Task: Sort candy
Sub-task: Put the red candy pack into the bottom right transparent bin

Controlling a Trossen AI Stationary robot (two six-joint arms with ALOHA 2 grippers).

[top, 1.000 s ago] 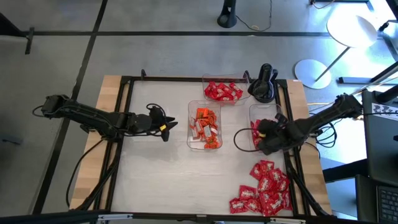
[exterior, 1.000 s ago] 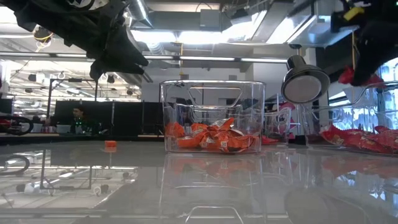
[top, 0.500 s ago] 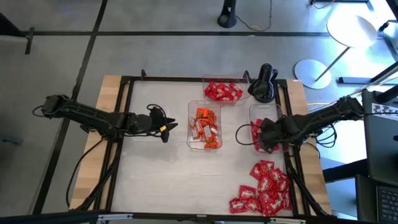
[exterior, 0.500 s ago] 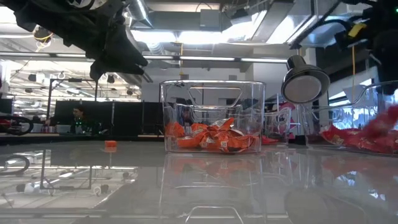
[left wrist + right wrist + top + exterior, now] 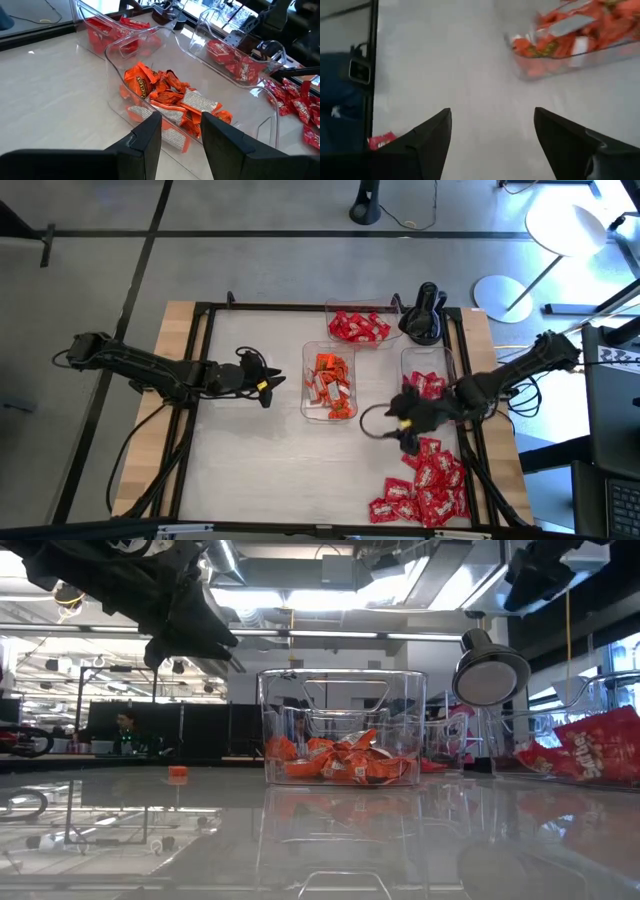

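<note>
Nearest the front edge of the bench (image 5: 260, 470), a loose pile (image 5: 422, 485) of about 20 red candies lay unsorted at the right. Just behind it the right gripper (image 5: 405, 427) hovered high over bare bench, between the pile and the right tray (image 5: 425, 387), its fingers (image 5: 427, 142) spread wide with nothing between them. The next pick would likely come from the pile. To do it well, the arm should single out 1 candy at the pile's edge, come straight down with fingers open, and close on the wrapper's middle so that neighbours are not dragged along. Farther back, the middle tray (image 5: 328, 385) held orange candies, and the left gripper (image 5: 268, 388) waited beside it, fingers (image 5: 145, 142) parted a little and empty. Farthest, the rear tray (image 5: 358, 327) held red candies with white marks. The right tray already held several red ones with white marks.
</note>
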